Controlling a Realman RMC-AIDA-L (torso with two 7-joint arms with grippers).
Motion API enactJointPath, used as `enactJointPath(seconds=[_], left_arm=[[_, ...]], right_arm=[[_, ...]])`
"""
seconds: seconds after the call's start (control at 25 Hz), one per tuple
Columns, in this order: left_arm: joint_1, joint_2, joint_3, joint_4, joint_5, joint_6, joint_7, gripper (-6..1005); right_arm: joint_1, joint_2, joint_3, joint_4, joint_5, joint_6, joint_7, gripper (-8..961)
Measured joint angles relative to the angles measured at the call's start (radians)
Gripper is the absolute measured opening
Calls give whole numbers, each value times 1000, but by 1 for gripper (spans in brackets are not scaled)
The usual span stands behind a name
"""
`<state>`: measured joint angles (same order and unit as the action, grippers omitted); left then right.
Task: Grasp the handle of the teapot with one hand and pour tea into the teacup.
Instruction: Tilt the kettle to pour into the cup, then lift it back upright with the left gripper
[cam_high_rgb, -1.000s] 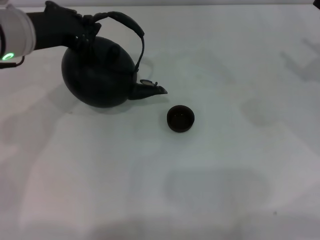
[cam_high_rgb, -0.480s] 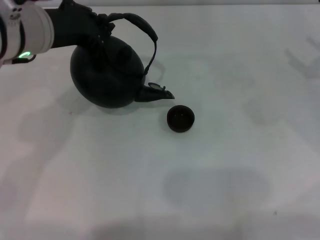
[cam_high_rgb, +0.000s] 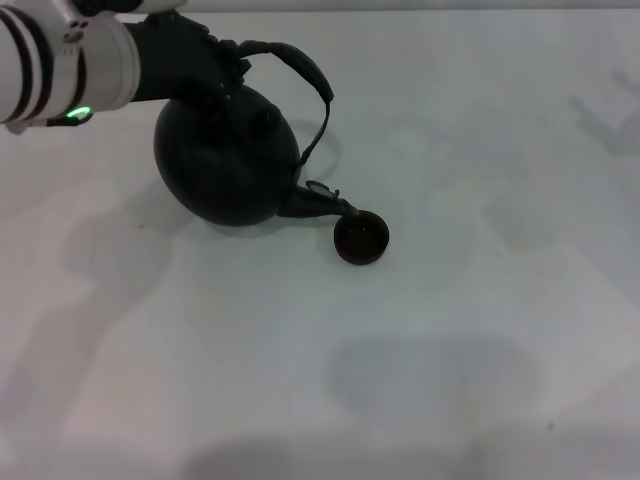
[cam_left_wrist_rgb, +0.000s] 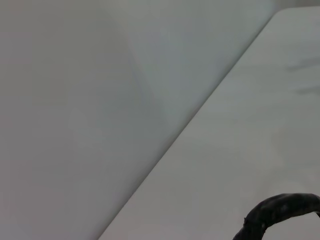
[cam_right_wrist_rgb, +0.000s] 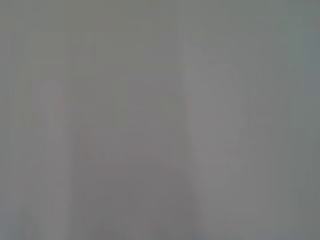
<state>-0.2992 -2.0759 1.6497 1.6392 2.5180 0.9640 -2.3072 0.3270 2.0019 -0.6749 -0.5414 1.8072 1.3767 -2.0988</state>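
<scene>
In the head view the round black teapot (cam_high_rgb: 225, 160) hangs tilted at the upper left, spout (cam_high_rgb: 322, 204) pointing down to the right. The spout's tip is over the far-left rim of the small dark teacup (cam_high_rgb: 361, 239). My left gripper (cam_high_rgb: 222, 62) is shut on the left end of the arched handle (cam_high_rgb: 305, 72), which sweeps over the pot's top. A bit of that handle (cam_left_wrist_rgb: 280, 212) shows in the left wrist view. The right gripper is out of view; its wrist view shows only plain grey.
The white table (cam_high_rgb: 420, 360) spreads wide around the cup, with soft shadows on it. A pale wall meets the table's far edge (cam_left_wrist_rgb: 190, 125) in the left wrist view.
The left arm has carried the teapot to the right and tipped it further. The spout, first left of the cup, now reaches its rim. The cup has not moved.
</scene>
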Motion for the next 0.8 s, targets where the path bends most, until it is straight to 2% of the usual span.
enactJointPath(seconds=[0.8], left_arm=[[-107,0,38,12,112,107,-74,143]], right_arm=[[1,0,0,11,0,-24,-19,859]])
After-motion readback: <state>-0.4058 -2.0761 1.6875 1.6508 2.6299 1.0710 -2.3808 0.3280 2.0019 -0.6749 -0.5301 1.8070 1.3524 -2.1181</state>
